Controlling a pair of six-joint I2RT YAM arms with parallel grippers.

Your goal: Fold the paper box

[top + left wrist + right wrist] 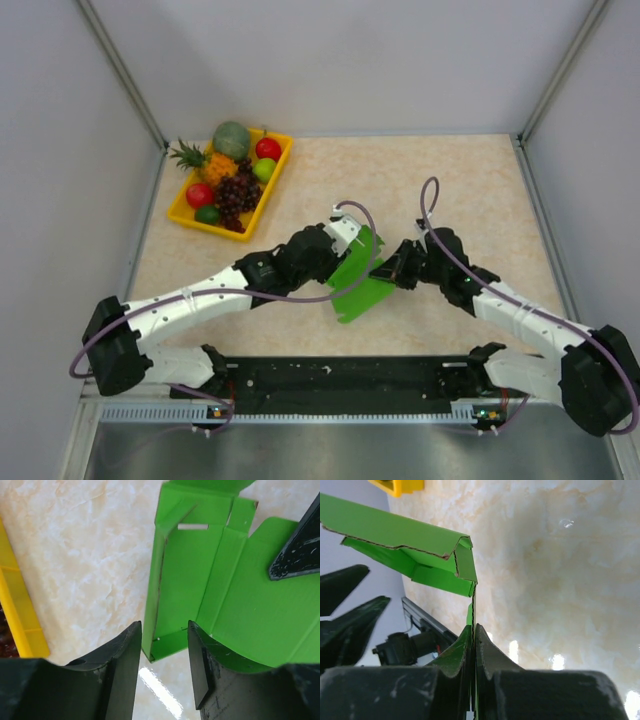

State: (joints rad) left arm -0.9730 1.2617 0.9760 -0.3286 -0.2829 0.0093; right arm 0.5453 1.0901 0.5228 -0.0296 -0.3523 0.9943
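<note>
Black right claw [472,626] pinches flat on an edge of the green paper box [357,280] at frame centre. The left claw [165,630] stands half-open astride a raised side wall. Folding looks partway done: some flaps are up, a wide panel is still flat. A yellow fruit tray [190,215] sits upper left on the bench [460,180], out of the way.

Left arm [190,305]: stretched from its base on a diagonal, forward and to the right, forearm low and wrist rolled over. Left gripper [165,630]: jaws partly apart, with a clear gap between the two fingers [125,665]. Right arm [520,315]: stretched forward and to the left, so I have both wrists close together in front of the bases. Right gripper [472,630]: jaws pressed together, pinching a thin edge of the paper box [395,530]. One right fingertip shows at the upper right of the left wrist view.
</note>
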